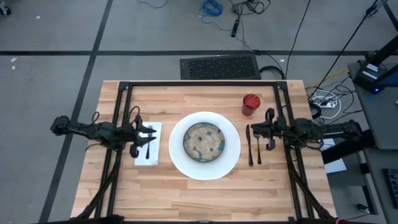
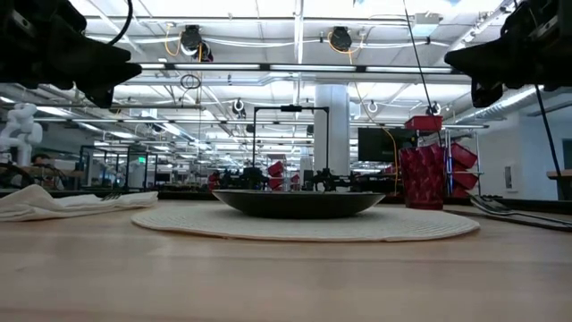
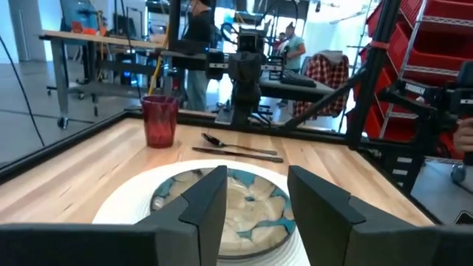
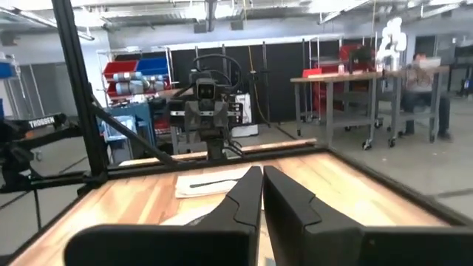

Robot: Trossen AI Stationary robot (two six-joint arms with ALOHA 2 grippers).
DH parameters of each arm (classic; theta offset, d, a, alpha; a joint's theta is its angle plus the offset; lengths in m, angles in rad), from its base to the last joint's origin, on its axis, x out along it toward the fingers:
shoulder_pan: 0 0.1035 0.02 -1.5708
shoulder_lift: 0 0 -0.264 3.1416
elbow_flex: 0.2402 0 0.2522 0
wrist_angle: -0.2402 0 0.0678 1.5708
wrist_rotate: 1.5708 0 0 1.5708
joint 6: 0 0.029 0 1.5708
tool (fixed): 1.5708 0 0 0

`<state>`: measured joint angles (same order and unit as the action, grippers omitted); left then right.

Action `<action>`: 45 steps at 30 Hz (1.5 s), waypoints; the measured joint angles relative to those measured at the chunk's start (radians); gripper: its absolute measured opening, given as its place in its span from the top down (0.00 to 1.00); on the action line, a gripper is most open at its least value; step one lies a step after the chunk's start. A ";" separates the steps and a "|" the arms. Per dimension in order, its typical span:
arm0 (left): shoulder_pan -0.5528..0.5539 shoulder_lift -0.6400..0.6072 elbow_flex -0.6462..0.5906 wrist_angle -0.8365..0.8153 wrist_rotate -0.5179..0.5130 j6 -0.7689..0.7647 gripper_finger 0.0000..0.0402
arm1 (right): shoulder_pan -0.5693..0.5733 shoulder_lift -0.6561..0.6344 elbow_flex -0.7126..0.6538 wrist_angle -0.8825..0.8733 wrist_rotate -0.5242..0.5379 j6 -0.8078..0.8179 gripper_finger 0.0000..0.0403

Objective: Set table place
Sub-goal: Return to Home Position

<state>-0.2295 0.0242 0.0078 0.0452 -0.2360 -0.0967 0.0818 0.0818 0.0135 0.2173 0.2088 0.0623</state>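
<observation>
A big white placemat [image 1: 180,155] lies at the middle of the table [image 1: 186,199], with a patterned bowl [image 1: 204,142] on it. To its left lies a white napkin [image 1: 148,155] with a dark fork [image 4: 201,183] on top. To its right are a knife and spoon [image 1: 255,146], and a red cup [image 1: 250,104] stands behind them. My left gripper [image 3: 255,185] hovers level over the napkin, open and with nothing between its fingers, pointing at the placemat. My right gripper [image 4: 261,177] hovers level over the knife and spoon, shut, also facing the placemat.
A black metal frame [image 1: 199,84] runs along the table's far side, with struts down both sides under the arms. In the low view both grippers hang well above the tabletop [image 2: 286,277]. Bare wood stretches in front of the placemat, toward the near edge.
</observation>
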 joint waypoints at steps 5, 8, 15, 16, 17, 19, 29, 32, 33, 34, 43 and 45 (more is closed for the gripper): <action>0.000 0.001 0.000 0.007 -0.054 0.001 0.68 | 0.000 0.011 0.000 -0.048 0.001 0.053 1.00; 0.000 0.000 0.000 0.010 -0.071 0.040 0.68 | 0.000 0.011 0.000 -0.051 0.001 0.024 1.00; 0.000 0.000 0.000 0.010 -0.071 0.052 0.68 | 0.000 0.011 0.000 -0.053 0.001 0.030 1.00; 0.000 0.000 0.000 0.009 -0.071 0.052 0.68 | 0.000 0.011 0.000 -0.053 0.001 0.031 1.00; 0.000 0.000 0.000 0.009 -0.071 0.052 0.68 | 0.000 0.011 0.000 -0.054 0.001 0.031 1.00; 0.000 0.000 0.000 0.010 -0.071 0.052 0.68 | 0.000 0.011 0.000 -0.055 0.000 0.031 1.00; 0.000 0.000 0.000 0.009 -0.071 0.052 0.68 | 0.000 0.011 0.000 -0.065 0.000 0.031 1.00; 0.000 0.000 0.000 0.009 -0.071 0.052 0.68 | 0.000 0.011 0.000 -0.066 0.000 0.031 1.00; 0.000 0.000 0.000 0.010 -0.071 0.052 0.68 | 0.000 0.011 0.000 -0.066 0.000 0.031 1.00; 0.000 0.000 0.000 0.009 -0.071 0.052 0.68 | 0.000 0.011 0.000 -0.066 0.000 0.031 1.00; 0.000 0.000 0.000 0.009 -0.071 0.052 0.68 | 0.000 0.011 0.000 -0.067 0.000 0.031 1.00; 0.000 0.000 0.000 0.009 -0.071 0.052 0.68 | 0.000 0.011 0.000 -0.068 0.000 0.031 1.00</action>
<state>-0.2293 0.0246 0.0074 0.0544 -0.3069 -0.0448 0.0822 0.0925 0.0135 0.1497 0.2089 0.0929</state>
